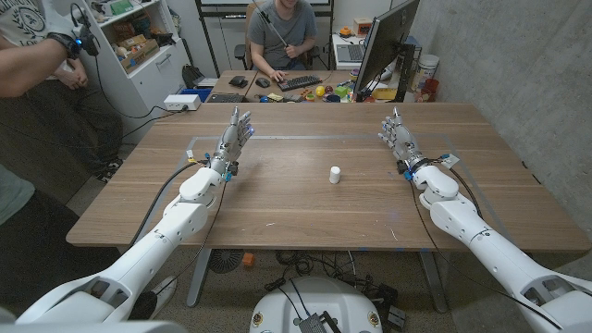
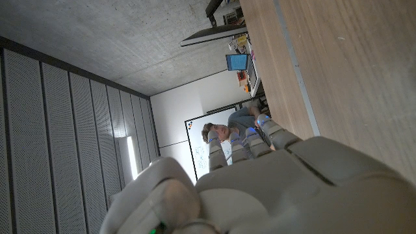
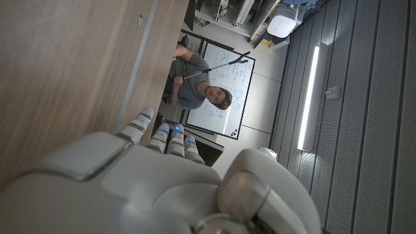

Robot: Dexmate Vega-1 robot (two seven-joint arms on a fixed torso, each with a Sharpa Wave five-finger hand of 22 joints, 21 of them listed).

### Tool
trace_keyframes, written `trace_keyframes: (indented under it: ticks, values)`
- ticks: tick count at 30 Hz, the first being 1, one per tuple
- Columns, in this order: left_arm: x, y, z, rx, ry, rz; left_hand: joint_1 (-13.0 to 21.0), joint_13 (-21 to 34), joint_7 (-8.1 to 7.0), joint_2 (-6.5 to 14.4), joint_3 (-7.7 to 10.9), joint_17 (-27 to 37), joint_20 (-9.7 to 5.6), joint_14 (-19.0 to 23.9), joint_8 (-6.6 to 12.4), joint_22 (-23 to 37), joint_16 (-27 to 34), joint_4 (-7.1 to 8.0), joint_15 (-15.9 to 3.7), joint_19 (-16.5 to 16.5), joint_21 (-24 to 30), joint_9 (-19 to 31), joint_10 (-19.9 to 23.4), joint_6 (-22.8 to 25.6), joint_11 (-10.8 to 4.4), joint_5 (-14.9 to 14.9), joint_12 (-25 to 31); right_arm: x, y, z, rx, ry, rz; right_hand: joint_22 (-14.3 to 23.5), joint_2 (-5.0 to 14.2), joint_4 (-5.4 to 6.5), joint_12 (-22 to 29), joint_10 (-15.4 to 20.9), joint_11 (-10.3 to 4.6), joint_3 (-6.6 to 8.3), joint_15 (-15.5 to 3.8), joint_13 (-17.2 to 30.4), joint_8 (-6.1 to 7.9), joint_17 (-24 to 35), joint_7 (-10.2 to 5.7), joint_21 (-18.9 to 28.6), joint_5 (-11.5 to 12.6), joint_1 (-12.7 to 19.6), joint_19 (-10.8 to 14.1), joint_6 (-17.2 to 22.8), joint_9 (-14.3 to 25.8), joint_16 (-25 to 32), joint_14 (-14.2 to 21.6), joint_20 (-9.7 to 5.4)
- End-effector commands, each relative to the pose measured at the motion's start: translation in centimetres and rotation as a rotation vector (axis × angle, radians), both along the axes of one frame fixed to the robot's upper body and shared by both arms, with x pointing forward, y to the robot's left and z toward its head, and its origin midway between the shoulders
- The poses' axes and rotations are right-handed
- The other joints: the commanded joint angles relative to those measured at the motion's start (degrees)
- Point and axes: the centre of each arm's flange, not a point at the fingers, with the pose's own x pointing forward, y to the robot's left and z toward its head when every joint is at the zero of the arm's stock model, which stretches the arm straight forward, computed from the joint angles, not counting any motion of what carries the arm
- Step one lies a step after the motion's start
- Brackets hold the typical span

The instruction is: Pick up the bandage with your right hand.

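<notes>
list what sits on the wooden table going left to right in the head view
left hand → bandage roll, standing upright near the table's middle → right hand. Both hands are open, holding nothing.

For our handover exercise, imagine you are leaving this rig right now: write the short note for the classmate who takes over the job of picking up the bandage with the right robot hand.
Left robot hand: holds nothing, fingers apart, out over the table's left part.
Right robot hand: holds nothing, fingers apart, out over the table's right part.
Bandage: a small white roll standing near the middle of the wooden table, between the two robot hands, nearer the right one and apart from both.
Done: nothing yet; the bandage is untouched.
Left: bring the right robot hand inward to the roll, close on it and lift. The left robot hand probably need not act.
</notes>
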Motion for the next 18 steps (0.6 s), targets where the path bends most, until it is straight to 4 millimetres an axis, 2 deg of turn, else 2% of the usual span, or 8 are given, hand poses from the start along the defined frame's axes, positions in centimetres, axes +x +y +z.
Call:
trace_keyframes:
  ticks: [1, 8, 12, 18]
  values:
    - [0.0, 0.1, -0.2, -0.003, 0.008, 0.003, 0.61, 0.1, -0.39, 0.03, -0.56, 0.28, 0.07, -0.39, 0.39, 0.21, 0.23, -0.08, -4.2, 0.62, 0.29, 0.22, -0.09, 0.1, -0.51, 0.33, 0.41, 0.0, -0.2, 0.0, -0.001, 0.009, -0.001, 0.19, 0.1, -0.05, 0.32, -0.01, 0.49, -0.3, 0.08, 0.27, 0.3, 0.07, 0.07, 0.41, 0.24, 0.58, 0.47, -0.55, 0.11, 0.27, -0.43, -0.13]
    - [0.0, 0.1, -0.2, -0.004, 0.008, 0.002, 0.63, 0.11, -0.27, 0.01, -0.53, 0.29, 0.14, -0.39, 0.35, 0.21, 0.23, -0.09, -4.16, 0.59, 0.28, 0.23, -0.08, 0.01, -0.51, 0.31, 0.42, -0.1, 0.0, -0.1, -0.01, 0.006, 0.002, 0.19, 0.15, -0.08, 0.3, -0.04, 0.35, -0.23, 0.17, 0.27, 0.28, 0.07, 0.02, 0.36, 0.22, 0.67, 0.33, -0.6, 0.11, 0.27, -0.43, -0.09]
    - [0.0, 0.1, -0.2, -0.002, 0.01, -0.001, 0.64, 0.11, -0.29, -0.01, -0.52, 0.29, 0.11, -0.42, 0.35, 0.21, 0.22, -0.09, -4.2, 0.59, 0.28, 0.23, -0.07, 0.01, -0.48, 0.31, 0.42, -1.0, 0.1, 0.5, -0.062, 0.005, -0.026, 0.2, 0.17, -0.22, 0.42, 0.23, 0.33, -0.1, -0.07, 0.29, 0.26, 0.07, -0.02, 0.47, 0.2, 0.96, 0.59, -0.68, 0.11, 0.55, 0.29, 0.26]
    - [0.1, 0.0, -0.3, 0.001, 0.013, -0.007, 0.65, 0.11, -0.3, -0.03, -0.5, 0.29, 0.1, -0.41, 0.34, 0.21, 0.23, -0.1, -4.23, 0.6, 0.28, 0.23, -0.07, 0.01, -0.42, 0.29, 0.42, -2.6, 0.6, 1.3, -0.148, -0.016, -0.05, 0.2, 0.12, -0.63, 0.87, 1.41, 1.37, 0.16, -0.3, 0.35, 0.41, 0.08, 0.17, 0.64, 0.15, 1.71, 1.09, -0.4, 0.11, 0.65, 0.69, 0.57]
